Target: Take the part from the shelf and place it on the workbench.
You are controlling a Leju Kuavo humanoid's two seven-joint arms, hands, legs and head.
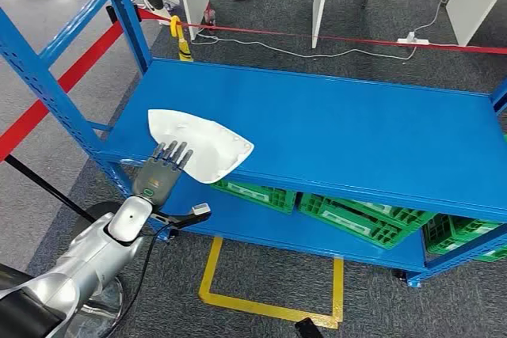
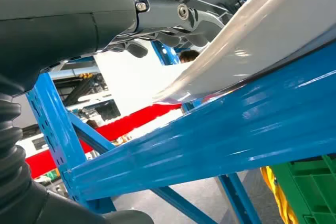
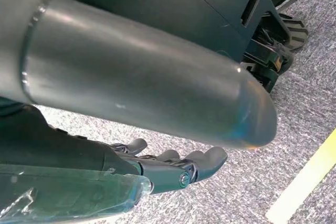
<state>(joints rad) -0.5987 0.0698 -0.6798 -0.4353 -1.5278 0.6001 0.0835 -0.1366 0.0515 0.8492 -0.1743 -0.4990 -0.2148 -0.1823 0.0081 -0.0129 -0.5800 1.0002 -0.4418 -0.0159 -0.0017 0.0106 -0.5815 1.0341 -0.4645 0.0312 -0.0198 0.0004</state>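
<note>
One white curved part [image 1: 203, 146], overhanging blue shelf [image 1: 359, 132] edge, left hand [image 1: 162, 172] fingers [image 1: 172, 152] on it

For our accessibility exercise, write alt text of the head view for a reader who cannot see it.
A silver robot arm's left hand reaches to the front edge of a blue metal shelf, its dark fingers lying on a flat white curved-edged part. Green plastic crates sit on the lower shelf, above a yellow floor outline.

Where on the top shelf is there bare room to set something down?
The shelf is bare from right of the white part to its far right end. The front left corner is crowded: the part overhangs the edge there, with the left hand on it.
</note>
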